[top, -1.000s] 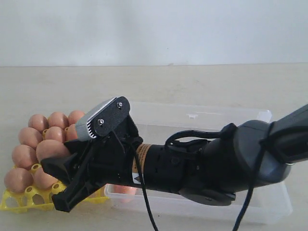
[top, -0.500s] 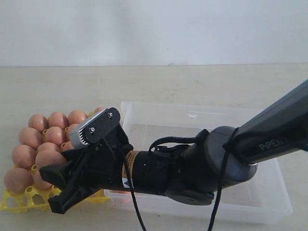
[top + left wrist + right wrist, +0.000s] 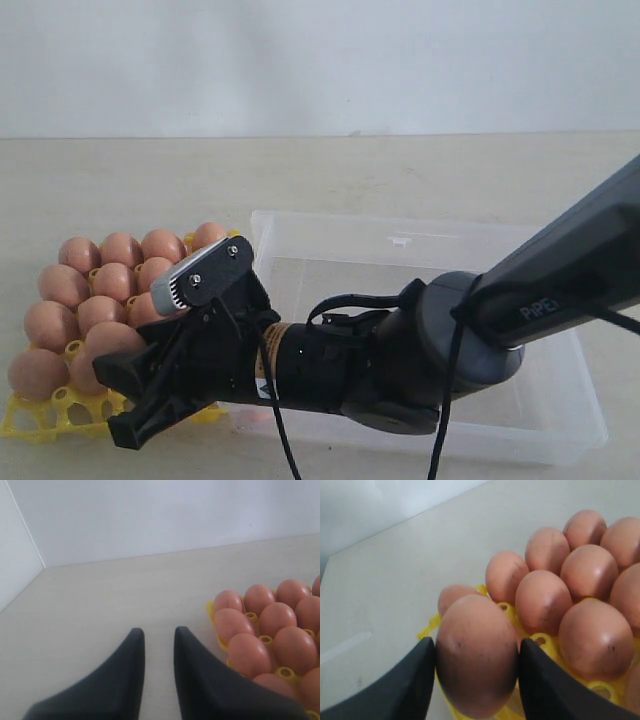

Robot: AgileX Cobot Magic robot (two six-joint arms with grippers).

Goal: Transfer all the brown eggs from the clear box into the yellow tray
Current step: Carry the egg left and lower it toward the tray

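Exterior view, with the two wrist views. The table (image 3: 400,170) carries every item. The right arm (image 3: 560,270) reaches across the middle from the right, over the clear box (image 3: 420,255), and hides much of the box's near wall and floor. The yellow tray (image 3: 40,420) lies just beside the box's left end. The brown eggs (image 3: 75,285) fill its far rows and sit upright in their cells.

Only the exterior view shows the box and the arm. It shows the right gripper (image 3: 115,400) from the side, low over the tray's near rows, and the jaws' contact is hard to read there. The right wrist view settles it. Both dark fingers (image 3: 410,685) press the flanks of the held egg (image 3: 477,652), so the jaws stand wide and are clamped on it. The egg lies above the tray's edge (image 3: 427,627), and whether it rests in a cell cannot be told.

Only the left wrist view shows the left gripper (image 3: 158,635). Its fingers are a narrow gap apart, with nothing between them, above bare table beside the tray's outer edge (image 3: 210,611).
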